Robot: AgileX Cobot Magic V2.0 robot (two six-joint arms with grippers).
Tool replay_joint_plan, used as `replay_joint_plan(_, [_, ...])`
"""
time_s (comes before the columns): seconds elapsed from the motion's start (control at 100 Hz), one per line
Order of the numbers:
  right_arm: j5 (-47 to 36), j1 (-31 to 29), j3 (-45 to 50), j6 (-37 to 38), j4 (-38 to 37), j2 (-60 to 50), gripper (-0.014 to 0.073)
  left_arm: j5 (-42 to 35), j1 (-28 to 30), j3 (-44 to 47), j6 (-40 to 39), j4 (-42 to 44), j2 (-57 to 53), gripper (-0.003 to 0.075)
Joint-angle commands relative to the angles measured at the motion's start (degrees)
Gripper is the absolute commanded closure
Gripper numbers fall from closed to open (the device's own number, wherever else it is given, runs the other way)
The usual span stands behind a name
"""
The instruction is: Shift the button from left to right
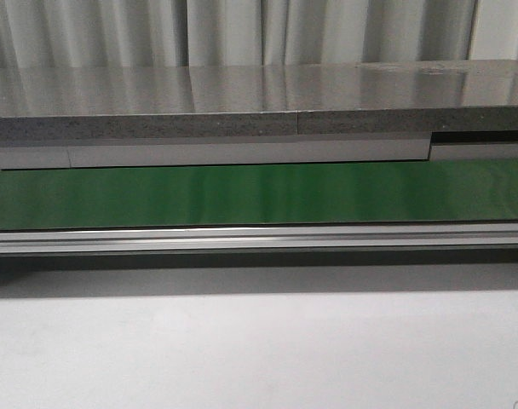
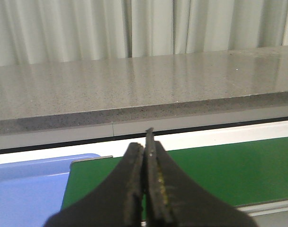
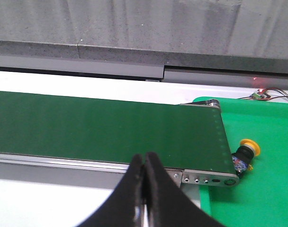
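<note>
The button [image 3: 246, 154], with a yellow-orange cap on a black body, lies on its side in a green tray [image 3: 267, 189] just past the end of the green conveyor belt [image 3: 106, 130]. It shows only in the right wrist view. My right gripper [image 3: 144, 163] is shut and empty, over the belt's near rail, well apart from the button. My left gripper [image 2: 145, 151] is shut and empty, above the other end of the belt [image 2: 220, 170]. Neither gripper shows in the front view, where the belt [image 1: 259, 194] is bare.
A blue tray [image 2: 25, 189] sits at the belt's left end. A grey stone-look shelf [image 1: 242, 106] runs behind the belt, with curtains behind it. An aluminium rail [image 1: 259, 239] edges the belt's near side. A small circuit board with wires [image 3: 262, 94] lies beyond the green tray.
</note>
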Motion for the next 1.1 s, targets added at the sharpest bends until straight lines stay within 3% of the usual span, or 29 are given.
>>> replay_joint_plan(0.0, [-3.87,0.51,-1.37,0.02,0.16,0.39,0.0662,-3.99,-0.42,-1.51,-0.06,-0.33,0.44,0.0741])
replay_joint_plan(0.19, [-8.83,0.63,0.62,0.43,0.32,-0.32,0.0662,-3.99,-0.42,-1.51,-0.06,-0.33,0.44,0.0741])
replay_joint_plan(0.41, [-18.82,0.63,9.76,3.3,0.32,-6.64,0.0662,-3.99,-0.42,-1.51,-0.06,-0.33,0.44,0.0741])
replay_joint_plan(0.76, [-19.29,0.63,22.13,3.7,0.32,-19.54,0.0662,-3.99,-0.42,-1.51,-0.06,-0.33,0.44,0.0741])
replay_joint_plan(1.09, [-21.75,0.56,27.21,3.7,0.32,-19.38,0.0662,-3.99,-0.42,-1.51,-0.06,-0.33,0.44,0.0741])
